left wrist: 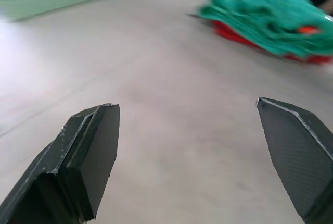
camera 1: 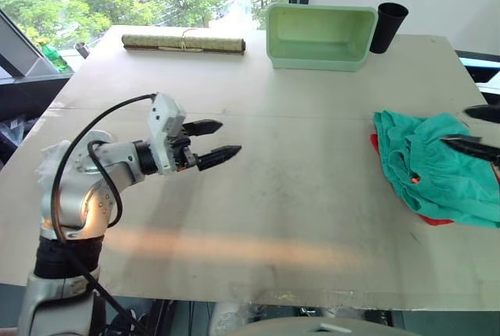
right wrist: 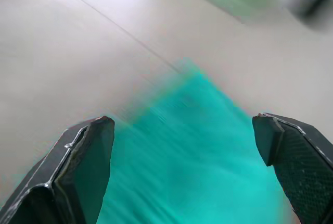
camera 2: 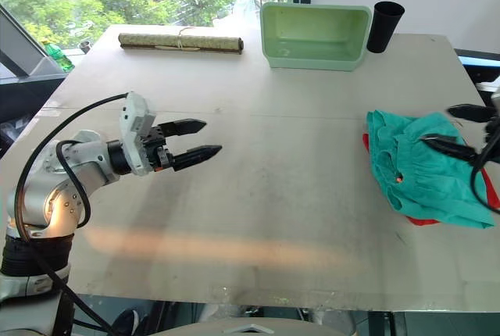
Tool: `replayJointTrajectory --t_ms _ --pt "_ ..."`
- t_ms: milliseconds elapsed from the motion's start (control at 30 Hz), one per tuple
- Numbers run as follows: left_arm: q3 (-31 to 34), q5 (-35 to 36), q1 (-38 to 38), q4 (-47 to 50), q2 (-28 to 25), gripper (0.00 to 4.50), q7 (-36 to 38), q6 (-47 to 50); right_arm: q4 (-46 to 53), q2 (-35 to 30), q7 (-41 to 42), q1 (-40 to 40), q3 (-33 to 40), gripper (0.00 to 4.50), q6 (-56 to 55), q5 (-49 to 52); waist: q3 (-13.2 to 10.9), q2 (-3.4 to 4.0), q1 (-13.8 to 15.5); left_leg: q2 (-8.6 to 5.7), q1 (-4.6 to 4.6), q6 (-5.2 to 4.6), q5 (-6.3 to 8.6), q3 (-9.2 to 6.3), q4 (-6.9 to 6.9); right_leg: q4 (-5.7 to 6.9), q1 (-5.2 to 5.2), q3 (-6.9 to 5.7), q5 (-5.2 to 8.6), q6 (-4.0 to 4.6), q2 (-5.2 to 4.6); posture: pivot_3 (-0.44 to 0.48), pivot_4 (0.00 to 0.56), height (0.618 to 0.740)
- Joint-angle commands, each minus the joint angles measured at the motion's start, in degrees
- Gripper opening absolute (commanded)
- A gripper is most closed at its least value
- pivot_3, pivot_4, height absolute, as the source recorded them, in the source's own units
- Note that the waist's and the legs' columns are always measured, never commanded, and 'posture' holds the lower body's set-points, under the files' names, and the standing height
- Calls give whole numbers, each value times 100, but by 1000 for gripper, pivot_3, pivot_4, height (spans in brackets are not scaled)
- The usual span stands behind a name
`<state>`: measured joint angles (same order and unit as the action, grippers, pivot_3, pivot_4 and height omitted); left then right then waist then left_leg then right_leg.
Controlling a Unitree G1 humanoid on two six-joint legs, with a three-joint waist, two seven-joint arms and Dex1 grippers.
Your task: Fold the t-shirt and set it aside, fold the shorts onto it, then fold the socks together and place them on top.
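Teal shorts (camera 2: 426, 168) lay crumpled at the right edge of the table (camera 2: 281, 195), on top of the red t-shirt (camera 2: 422, 219), which only peeked out at the left, right and near edges of the pile. Right gripper (camera 2: 461, 127) hovered over the shorts with its fingers spread open, empty. Left gripper (camera 2: 197, 139) hung above bare tabletop on the left side, well apart from the clothes, fingers open too, holding nothing. Far side had a pale green tub (camera 2: 316, 35), a black cup (camera 2: 386, 27) just beside it on the right, and a rolled mat (camera 2: 180, 42) to the left.
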<state>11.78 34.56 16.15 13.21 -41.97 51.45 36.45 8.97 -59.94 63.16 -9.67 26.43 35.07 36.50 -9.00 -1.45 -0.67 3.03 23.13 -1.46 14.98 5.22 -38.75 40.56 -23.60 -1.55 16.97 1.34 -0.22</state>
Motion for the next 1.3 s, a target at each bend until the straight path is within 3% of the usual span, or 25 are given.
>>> replayJointTrajectory --t_ms 33,267,367,633,767,900,1100,1133,1167,1233,1300 --pt "357 -561 -402 -133 117 4500 -571 -661 1035 629 -431 55 -77 4470 -55 414 0 -1 -2 -4 -7 0 0 3 14 -5 3 1 0 0 -5 0 150 735" --pt "1362 -954 -1063 -407 65 4500 -1346 -1123 1833 2053 -519 -314 -1582 4470 -651 410 -6 -15 -39 -10 -28 0 0 1 43 -2 4 1 -1 1 -11 0 150 735" --pt "1689 -1009 -1365 -419 66 4500 -1534 -1113 1497 2137 135 -639 -2288 4470 -1154 19 -5 -17 -28 -11 -29 -1 0 4 43 -1 3 1 -1 1 -15 0 150 735" --pt "2596 -1197 -1914 -648 309 4500 -2502 -1039 910 2282 659 -1171 -2683 4470 -1470 -75 -6 -36 0 -16 -25 -8 4 -1 43 -3 5 -20 -2 3 -32 0 150 735" --pt "2506 -1578 -2053 -1031 406 4500 -2909 -1216 753 2307 682 -1184 -2837 4470 -1670 -336 -5 -38 -19 -16 -29 -19 11 -2 44 0 6 -22 -2 4 -34 0 150 735" --pt "2416 -1774 -1725 -1842 404 4500 -3235 -1279 799 2359 609 -1212 -2889 4470 -1664 -388 -3 -43 1 -16 -29 -22 13 -5 44 3 6 -29 -2 4 -36 0 150 735" --pt "1812 -2081 -757 -3748 231 4500 -2871 -1991 852 2407 506 -1238 -2901 4470 -1658 -448 0 -47 16 -23 -29 -22 13 -11 43 9 7 -44 -3 5 -45 0 150 735" --pt "1717 -2119 -667 -3953 192 3889 -2769 -2087 867 2398 492 -1233 -2898 4500 -1661 -455 1 -45 14 -25 -30 -22 13 -11 43 11 7 -44 -3 5 -47 0 150 735" --pt "1637 -2131 -597 -4130 160 3703 -2641 -2164 895 2384 469 -1222 -2884 4500 -1656 -454 2 -45 11 -26 -30 -21 12 -10 43 11 7 -45 -3 5 -49 0 150 735" --pt "1523 -2140 -532 -4368 109 2908 -2443 -2280 970 2354 400 -1188 -2833 4500 -1626 -435 4 -40 7 -28 -30 -15 8 -10 44 12 7 -45 -3 5 -53 0 150 735" --pt "1392 -2142 -552 -4434 87 1855 -2211 -2407 1053 2334 306 -1136 -2760 4500 -1587 -395 12 -26 2 -28 -32 -9 5 -10 44 14 7 -46 -3 5 -55 0 150 735"
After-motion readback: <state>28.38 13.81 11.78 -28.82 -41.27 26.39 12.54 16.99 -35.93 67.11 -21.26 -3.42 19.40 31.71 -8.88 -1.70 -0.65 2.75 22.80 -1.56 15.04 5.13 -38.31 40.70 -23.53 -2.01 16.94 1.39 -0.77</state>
